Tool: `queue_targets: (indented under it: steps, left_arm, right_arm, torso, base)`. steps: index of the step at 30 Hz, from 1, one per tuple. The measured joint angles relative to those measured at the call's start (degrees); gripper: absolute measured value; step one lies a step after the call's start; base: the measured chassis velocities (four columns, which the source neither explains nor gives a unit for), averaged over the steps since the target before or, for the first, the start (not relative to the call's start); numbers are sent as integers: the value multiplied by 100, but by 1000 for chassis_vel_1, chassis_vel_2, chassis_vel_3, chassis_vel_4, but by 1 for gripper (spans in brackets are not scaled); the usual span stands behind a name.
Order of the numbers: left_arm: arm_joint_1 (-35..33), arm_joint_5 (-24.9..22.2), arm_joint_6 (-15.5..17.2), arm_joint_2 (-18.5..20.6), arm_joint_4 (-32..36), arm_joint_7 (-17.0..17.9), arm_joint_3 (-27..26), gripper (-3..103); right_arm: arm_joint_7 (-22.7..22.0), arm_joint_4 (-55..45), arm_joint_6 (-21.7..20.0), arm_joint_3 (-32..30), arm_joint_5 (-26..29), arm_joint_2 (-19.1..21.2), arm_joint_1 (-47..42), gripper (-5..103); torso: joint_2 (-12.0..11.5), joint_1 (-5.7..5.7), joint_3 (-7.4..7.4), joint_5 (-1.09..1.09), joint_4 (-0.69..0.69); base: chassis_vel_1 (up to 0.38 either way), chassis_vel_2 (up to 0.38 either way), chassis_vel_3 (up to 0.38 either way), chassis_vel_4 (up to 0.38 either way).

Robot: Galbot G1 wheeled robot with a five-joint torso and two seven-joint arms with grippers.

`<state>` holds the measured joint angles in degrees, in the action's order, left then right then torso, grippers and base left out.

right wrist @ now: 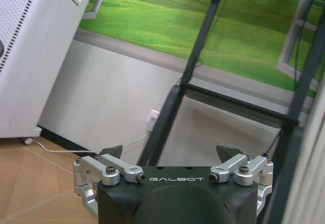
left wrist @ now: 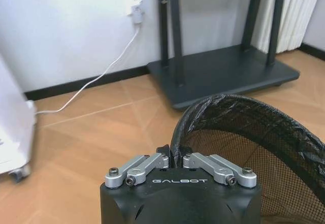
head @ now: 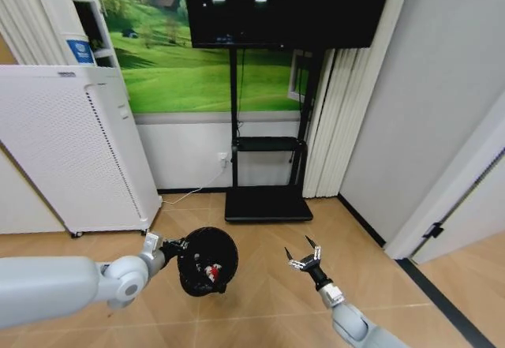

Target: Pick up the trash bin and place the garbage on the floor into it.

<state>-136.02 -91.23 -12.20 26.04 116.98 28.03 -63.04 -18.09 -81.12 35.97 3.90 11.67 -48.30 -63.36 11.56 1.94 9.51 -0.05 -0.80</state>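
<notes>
Two grippers appear in the head view, low in the frame. The left gripper [head: 183,246], at lower left of centre, is closed on the left rim of the trash bin [head: 208,261], which sits tilted just below frame centre with its mouth facing the camera; a small red-and-white item [head: 211,271] lies inside it. The right gripper [head: 304,255], lower right of centre, has its fingers spread wide with nothing between them, apart from the bin. The floor [head: 260,308] spans the bottom of the frame; a black TV stand [head: 267,203] stands at centre against the wall, and a white appliance [head: 71,151] occupies the left. In the left wrist view, the left gripper [left wrist: 175,159] at bottom centre is pinched tight on the bin's bag-lined rim [left wrist: 238,104], the mesh wall showing at lower right. In the right wrist view, the right gripper [right wrist: 170,153] at bottom centre is wide open and empty, facing the stand's uprights [right wrist: 167,112].
</notes>
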Motion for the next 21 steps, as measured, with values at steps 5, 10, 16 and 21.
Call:
queue_targets:
  steps: [5, 10, 16, 21]
  left_arm:
    - [40, 89, 23, -234, 156, 9, 76, 6]
    - [147, 204, 80, -707, 380, 24, 222, 6]
    - [160, 494, 145, -1315, 593, 15, 321, 6]
    - [154, 619, 157, -1572, 672, -11, 334, 6]
  right_arm:
    - [5, -47, 52, -126, 12, -13, -128, 100]
    - [54, -73, 96, -291, -60, -38, -337, 100]
    - [32, -131, 101, -369, -194, -97, -468, 100]
    - [18, -124, 102, -385, -245, -118, -486, 100]
  torso:
    - [0, -1, -1, -1, 0]
    - [1, -5, -4, 2, 0]
    - [1, -5, -3, 4, 0]
    - [1, -5, -3, 9, -3]
  base:
    - [407, 327, -394, -302]
    - [343, 196, -343, -208]
    - [105, 50, -89, -71]
    - [-91, -29, 77, 38]
